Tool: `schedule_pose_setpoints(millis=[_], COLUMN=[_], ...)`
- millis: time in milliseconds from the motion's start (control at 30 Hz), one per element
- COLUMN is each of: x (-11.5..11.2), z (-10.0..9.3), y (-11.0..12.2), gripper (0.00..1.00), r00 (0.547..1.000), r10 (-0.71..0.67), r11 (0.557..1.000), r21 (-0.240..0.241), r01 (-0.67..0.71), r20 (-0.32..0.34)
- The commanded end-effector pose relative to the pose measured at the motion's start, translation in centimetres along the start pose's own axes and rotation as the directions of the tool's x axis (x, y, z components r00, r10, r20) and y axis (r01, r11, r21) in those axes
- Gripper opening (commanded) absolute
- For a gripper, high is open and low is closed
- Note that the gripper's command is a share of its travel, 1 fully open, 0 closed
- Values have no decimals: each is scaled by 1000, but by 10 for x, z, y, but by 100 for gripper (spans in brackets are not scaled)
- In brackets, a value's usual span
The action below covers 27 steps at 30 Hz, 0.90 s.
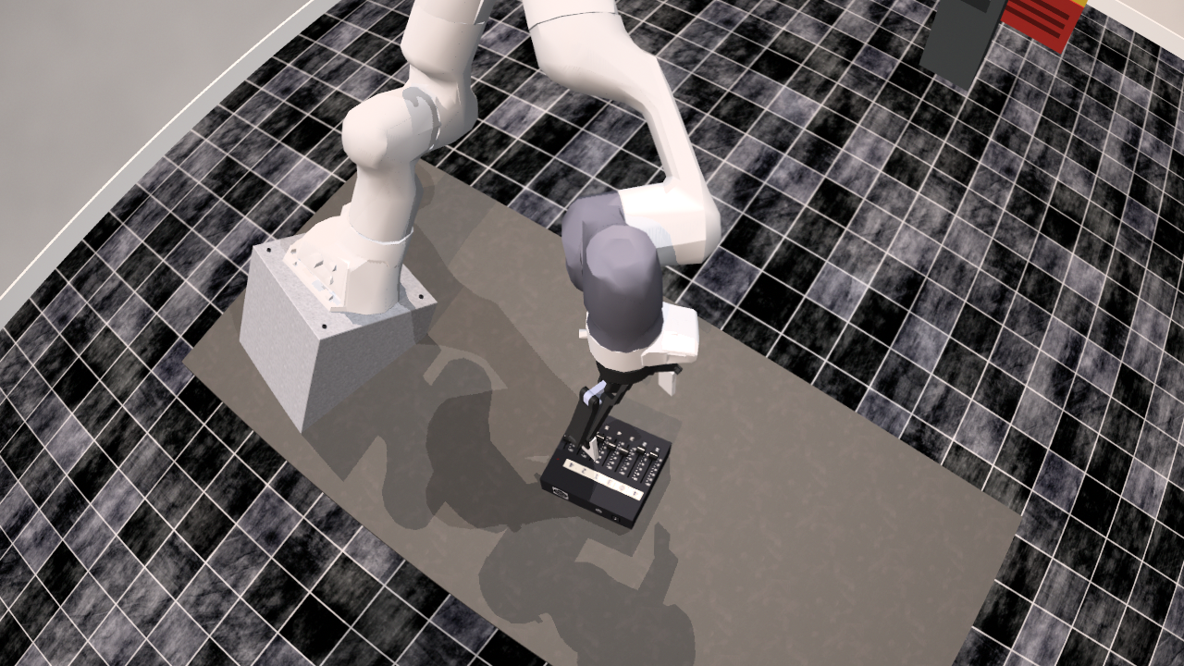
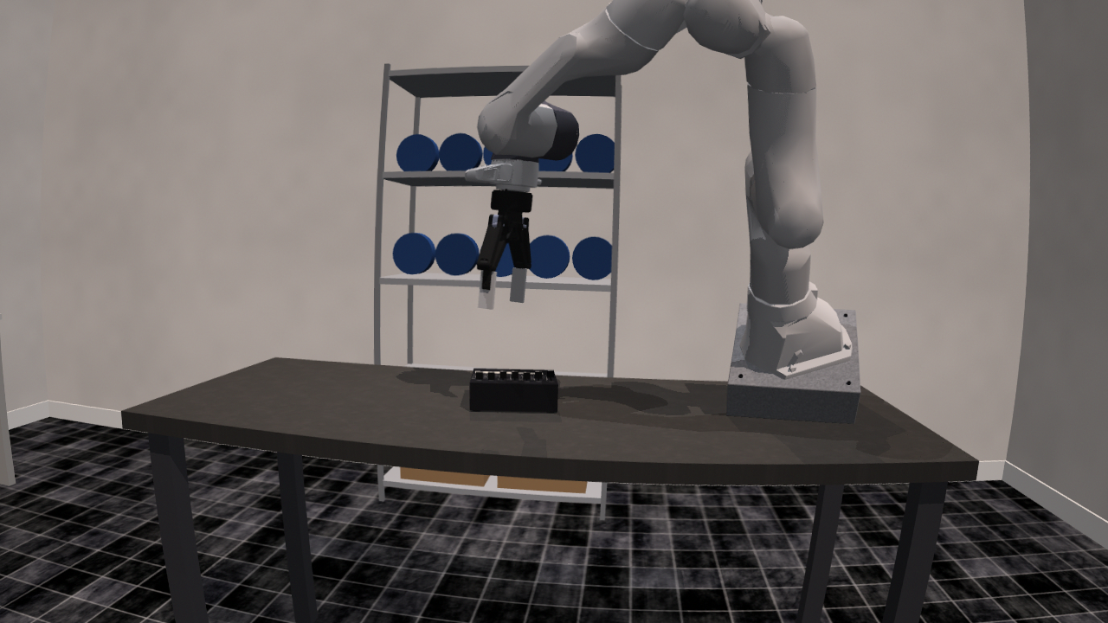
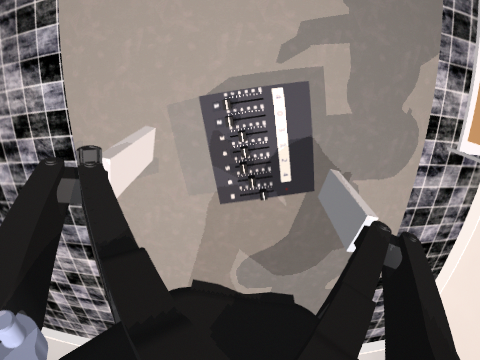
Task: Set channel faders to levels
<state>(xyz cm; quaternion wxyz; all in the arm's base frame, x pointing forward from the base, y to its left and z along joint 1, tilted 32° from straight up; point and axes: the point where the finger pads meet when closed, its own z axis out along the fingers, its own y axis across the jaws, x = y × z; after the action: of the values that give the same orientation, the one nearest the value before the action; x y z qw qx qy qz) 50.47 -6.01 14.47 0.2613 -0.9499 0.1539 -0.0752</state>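
Note:
The lighting desk (image 1: 592,500) (image 2: 513,396) (image 3: 302,140) is a small black box standing flat on the table (image 1: 828,513) (image 2: 310,410) (image 3: 167,40), near its middle. It carries several faders in a row and a pale tape strip (image 1: 601,482) (image 3: 280,134) along one side. The writing on the tape and the fader levels are too small to read. My gripper (image 1: 629,418) (image 2: 501,299) (image 3: 241,164) is open and empty. It points down and hangs well above the desk, about over it.
The arm's grey pedestal (image 1: 323,348) (image 2: 790,387) stands on the table at one end. A metal shelf rack (image 2: 383,232) with blue cylinders stands behind the table. The tiled floor lies all around the table edges.

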Motion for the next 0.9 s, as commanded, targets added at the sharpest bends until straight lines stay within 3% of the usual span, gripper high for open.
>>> schedule_pose_setpoints(millis=[0, 33, 167, 200, 867], x=[-5, -10, -10, -13, -13], z=[1, 4, 4, 5, 6], y=[2, 22, 22, 31, 33], gripper=[100, 100, 100, 100, 100], r00=[989, 979, 979, 973, 972], r10=[-145, -196, -196, -220, -225], r11=[989, 981, 981, 975, 974], r21=[20, 19, 19, 20, 20], r01=[145, 195, 195, 220, 224], r20=[22, 51, 51, 65, 68])
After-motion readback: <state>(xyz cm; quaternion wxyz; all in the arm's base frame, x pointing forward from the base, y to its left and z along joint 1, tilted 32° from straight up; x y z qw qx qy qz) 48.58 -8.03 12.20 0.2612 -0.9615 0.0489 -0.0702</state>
